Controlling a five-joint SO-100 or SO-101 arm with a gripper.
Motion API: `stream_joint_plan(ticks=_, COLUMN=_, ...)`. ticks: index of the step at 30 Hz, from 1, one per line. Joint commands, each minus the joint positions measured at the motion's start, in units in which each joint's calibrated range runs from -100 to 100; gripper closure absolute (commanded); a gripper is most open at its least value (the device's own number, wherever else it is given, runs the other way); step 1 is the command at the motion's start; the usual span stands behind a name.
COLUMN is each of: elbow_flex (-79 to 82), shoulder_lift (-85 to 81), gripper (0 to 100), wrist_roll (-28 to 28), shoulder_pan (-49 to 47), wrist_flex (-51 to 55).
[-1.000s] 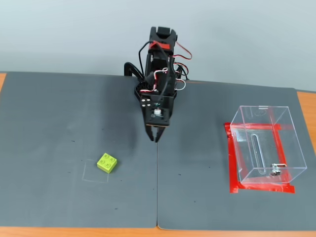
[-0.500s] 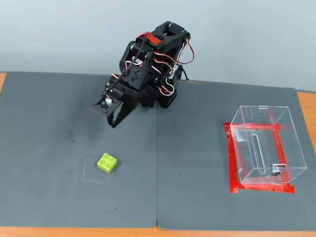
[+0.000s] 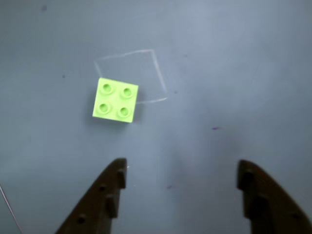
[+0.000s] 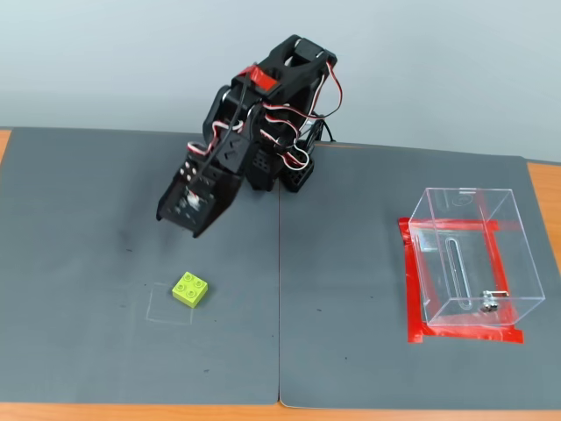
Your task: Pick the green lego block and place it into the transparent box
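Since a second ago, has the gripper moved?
Yes. In the fixed view the gripper has swung left off the mat seam, toward the green lego block, with its jaws open.

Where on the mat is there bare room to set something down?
Bare mat lies between the green lego block and the transparent box, and along the front edge. Left of the block is open too. The far middle is crowded by the arm, with the gripper open behind the block. Red tape rims the box.
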Motion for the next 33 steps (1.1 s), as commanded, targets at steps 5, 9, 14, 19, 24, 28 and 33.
stream_joint_plan(ticks=5, elbow_flex=-1.21, shoulder_lift=5.58, gripper=70, wrist_roll=0.03, shoulder_pan=-2.42, wrist_flex=-9.07)
stream_joint_plan(ticks=9, elbow_flex=-1.21, shoulder_lift=9.05, gripper=65, wrist_roll=-0.13, shoulder_pan=-3.69, wrist_flex=-12.80)
stream_joint_plan(ticks=14, elbow_flex=-2.12, shoulder_lift=13.29, gripper=62, wrist_roll=-0.18, shoulder_pan=-3.69, wrist_flex=-14.62)
stream_joint_plan(ticks=19, elbow_flex=-2.12, shoulder_lift=16.09, gripper=62, wrist_roll=-0.18, shoulder_pan=-3.69, wrist_flex=-18.27)
stream_joint_plan(ticks=24, elbow_flex=-2.21, shoulder_lift=18.97, gripper=62, wrist_roll=-0.23, shoulder_pan=-3.84, wrist_flex=-21.13)
stream_joint_plan(ticks=28, elbow_flex=-2.39, shoulder_lift=20.84, gripper=62, wrist_roll=-0.23, shoulder_pan=-4.88, wrist_flex=-21.31)
stream_joint_plan(ticks=33, elbow_flex=-3.75, shoulder_lift=23.12, gripper=62, wrist_roll=-0.23, shoulder_pan=-5.93, wrist_flex=-21.39)
